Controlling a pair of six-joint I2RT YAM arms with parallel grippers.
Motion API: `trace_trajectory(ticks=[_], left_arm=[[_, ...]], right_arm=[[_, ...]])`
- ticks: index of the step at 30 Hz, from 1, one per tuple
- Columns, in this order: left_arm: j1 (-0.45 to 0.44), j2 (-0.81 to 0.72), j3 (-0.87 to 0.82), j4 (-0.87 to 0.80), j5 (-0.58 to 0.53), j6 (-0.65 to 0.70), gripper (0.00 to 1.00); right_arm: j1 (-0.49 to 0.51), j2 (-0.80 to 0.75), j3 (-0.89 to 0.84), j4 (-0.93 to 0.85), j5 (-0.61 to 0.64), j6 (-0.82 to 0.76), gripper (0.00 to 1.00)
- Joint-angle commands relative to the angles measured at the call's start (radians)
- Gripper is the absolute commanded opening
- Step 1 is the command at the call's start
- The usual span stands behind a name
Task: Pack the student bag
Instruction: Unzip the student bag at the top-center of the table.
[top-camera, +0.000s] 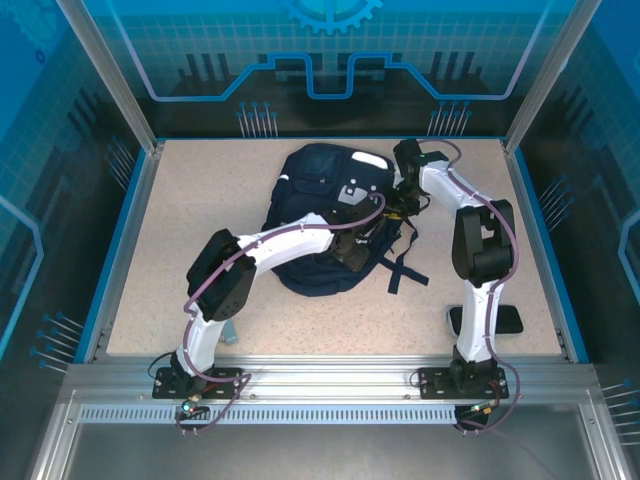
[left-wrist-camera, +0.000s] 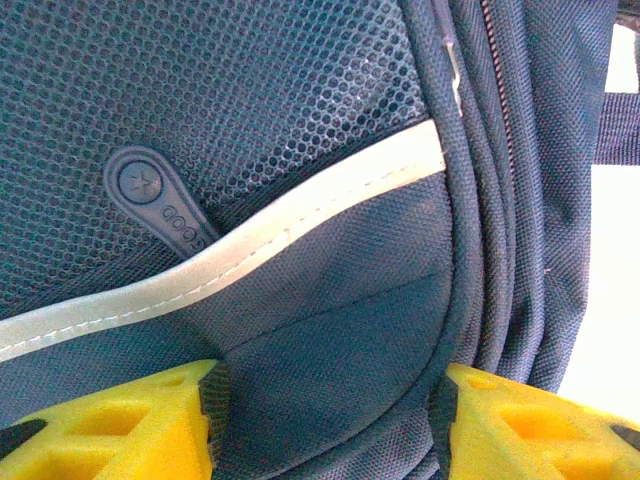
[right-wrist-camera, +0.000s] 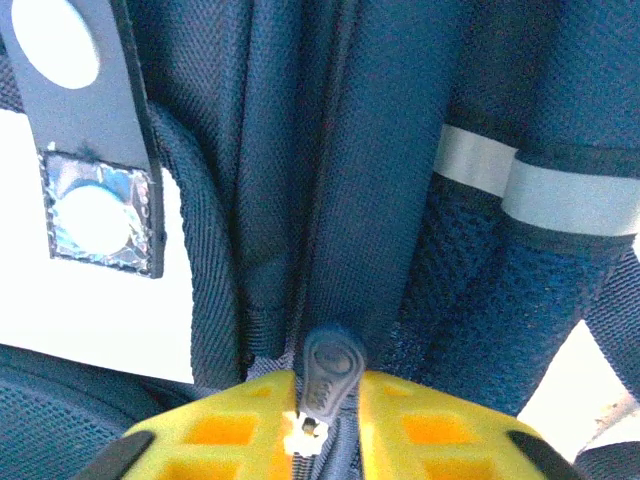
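we tag this as a robot lab test booth: speckled table (top-camera: 200, 210) with blue edging, metal frame posts (top-camera: 112, 80), blue wall panels (top-camera: 330, 60) printed with gear and circuit art, left arm (top-camera: 215, 275) and right arm (top-camera: 482, 245) bolted to a metal rail (top-camera: 330, 378).

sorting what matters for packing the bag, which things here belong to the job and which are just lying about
Part of the job:
- student bag
- its zipper pull, pinched in the right gripper
- left gripper, fingers either side of the bag's front fabric

Just lying about:
- flat black item by the right arm's base
- small grey thing under the left arm, too hidden to name
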Motion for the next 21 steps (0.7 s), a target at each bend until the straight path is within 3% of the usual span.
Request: trace_trajectory(ticks=[1, 5, 7, 13, 21], left_arm=[[0.033, -0.023, -0.026, -0.016, -0.023, -0.035, 0.57], [0.036, -0.023, -0.028, -0.015, -0.019, -0.040, 0.57], [0.038, -0.023, -0.030, -0.013, -0.018, -0.045, 0.57], [0.046, -0.020, -0.037, 0.001, 0.004, -0.064, 0.56], [0.070, -0.020, -0.064, 0.039, 0.041, -0.115, 0.52]], right_arm=[[0.002, 0.038, 0.044, -0.041, -0.003, -0.022, 0.28], [0.002, 0.060, 0.063, -0.047, -0.003, -0.023, 0.23], [0.006, 0.050, 0.059, -0.051, 0.006, -0.018, 0.14], [0.020, -0.047, -0.008, -0.045, 0.047, -0.023, 0.00], [0.026, -0.226, -0.258, 0.087, -0.099, -0.028, 0.00]])
